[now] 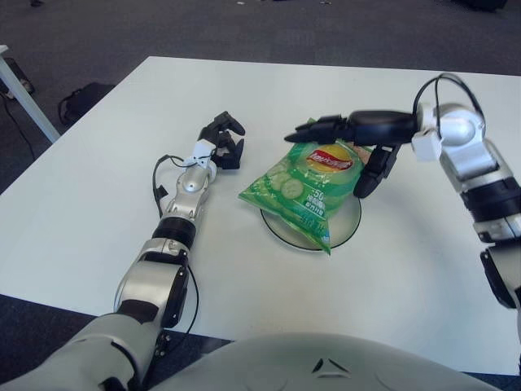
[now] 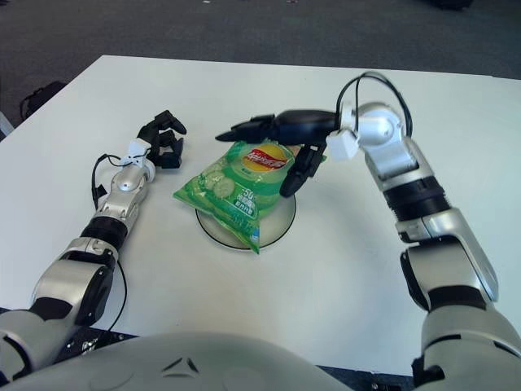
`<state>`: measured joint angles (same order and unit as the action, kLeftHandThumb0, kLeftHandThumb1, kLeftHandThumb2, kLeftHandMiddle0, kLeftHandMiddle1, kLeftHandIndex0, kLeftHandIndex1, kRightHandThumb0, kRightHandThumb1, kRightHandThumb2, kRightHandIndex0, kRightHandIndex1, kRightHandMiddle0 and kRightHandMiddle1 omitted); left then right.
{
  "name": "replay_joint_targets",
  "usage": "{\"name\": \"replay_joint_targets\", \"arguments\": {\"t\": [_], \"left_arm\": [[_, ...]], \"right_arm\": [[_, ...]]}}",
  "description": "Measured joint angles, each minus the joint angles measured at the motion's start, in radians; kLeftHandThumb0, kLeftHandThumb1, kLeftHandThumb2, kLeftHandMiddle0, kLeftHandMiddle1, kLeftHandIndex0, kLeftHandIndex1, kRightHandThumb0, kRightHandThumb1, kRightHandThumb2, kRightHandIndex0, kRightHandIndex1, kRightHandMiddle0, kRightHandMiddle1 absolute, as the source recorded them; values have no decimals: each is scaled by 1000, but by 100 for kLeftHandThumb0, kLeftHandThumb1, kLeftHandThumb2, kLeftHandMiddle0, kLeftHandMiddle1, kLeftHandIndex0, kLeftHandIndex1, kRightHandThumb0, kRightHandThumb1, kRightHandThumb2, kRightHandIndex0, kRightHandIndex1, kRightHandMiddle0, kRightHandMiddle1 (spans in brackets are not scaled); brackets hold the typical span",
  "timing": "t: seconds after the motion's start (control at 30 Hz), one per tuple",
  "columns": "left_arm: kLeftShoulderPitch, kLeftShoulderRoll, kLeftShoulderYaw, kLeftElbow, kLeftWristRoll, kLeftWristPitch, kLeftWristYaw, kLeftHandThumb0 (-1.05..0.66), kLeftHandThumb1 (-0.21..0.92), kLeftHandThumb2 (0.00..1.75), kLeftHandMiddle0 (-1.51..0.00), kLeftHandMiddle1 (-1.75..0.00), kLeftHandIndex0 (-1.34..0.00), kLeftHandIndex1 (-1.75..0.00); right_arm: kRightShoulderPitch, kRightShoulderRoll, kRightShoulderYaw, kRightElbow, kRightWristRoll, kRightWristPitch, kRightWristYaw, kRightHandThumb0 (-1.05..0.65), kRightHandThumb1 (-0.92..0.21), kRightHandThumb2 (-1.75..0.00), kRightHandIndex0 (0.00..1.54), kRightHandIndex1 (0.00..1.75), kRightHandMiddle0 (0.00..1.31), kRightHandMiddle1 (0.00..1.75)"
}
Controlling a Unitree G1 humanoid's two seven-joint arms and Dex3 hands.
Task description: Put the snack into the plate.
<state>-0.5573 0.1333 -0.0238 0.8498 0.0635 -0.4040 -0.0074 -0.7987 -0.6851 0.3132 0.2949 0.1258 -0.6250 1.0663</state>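
Green bag of cucumber-flavour chips [image 1: 309, 181] is lying across the round plate [image 1: 348, 224], hiding most of it; only the plate's near & right rim is showing, w/ a sliver at the left under the bag's edge. Bag is overhanging the plate on the left side & at the near corner, so its underside and how much of it is actually bearing on the plate can't be made out. Small print on the bag is too fine to read beyond the red-yellow logo near its top. Right hand [image 1: 358, 138] is hovering over the far end of the bag w/ fingers [image 2: 244, 129] stretched out long & spread, pointing toward the robot's left; thumb is hanging down by the bag's right edge, just beside it. It's gripping nothing: whether the thumb tip is brushing the bag can't be told from either eye view. Right forearm is running off the picture edge in the left eye view. Left hand [image 1: 222, 140] is showing to the left of the bag, well apart from it, fingers curled in on themselves, nothing in them; whether it's touching the white table [image 1: 98, 212] isn't clear. A black cable is looping at each wrist. Robot's own torso is filling the bottom edge of both views.
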Motion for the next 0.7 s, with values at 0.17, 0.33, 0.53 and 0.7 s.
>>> {"name": "replay_joint_targets", "arguments": {"t": [0.17, 0.33, 0.53, 0.7], "left_arm": [[-7, -2, 2, 12, -1, -2, -1, -46, 37, 125, -101, -175, -57, -175], [-14, -3, 3, 19, -3, -11, -2, -46, 36, 125, -101, -175, -57, -175], [-25, 3, 5, 20, -5, -16, -2, -46, 37, 125, -100, -175, -57, -175], [-29, 9, 7, 19, -7, -18, -2, -46, 37, 125, -100, -175, -57, -175]], "right_arm": [[-68, -1, -47, 95, 77, 29, 117, -89, -76, -22, 0, 0, 0, 0], [-127, -11, -114, 228, 191, 170, 295, -92, -78, -24, 0, 0, 0, 0], [-175, -20, -143, 344, 214, 434, 357, -98, -83, -28, 0, 0, 0, 0], [-243, -24, -136, 462, 201, 647, 426, -104, -87, -30, 0, 0, 1, 1]]}}
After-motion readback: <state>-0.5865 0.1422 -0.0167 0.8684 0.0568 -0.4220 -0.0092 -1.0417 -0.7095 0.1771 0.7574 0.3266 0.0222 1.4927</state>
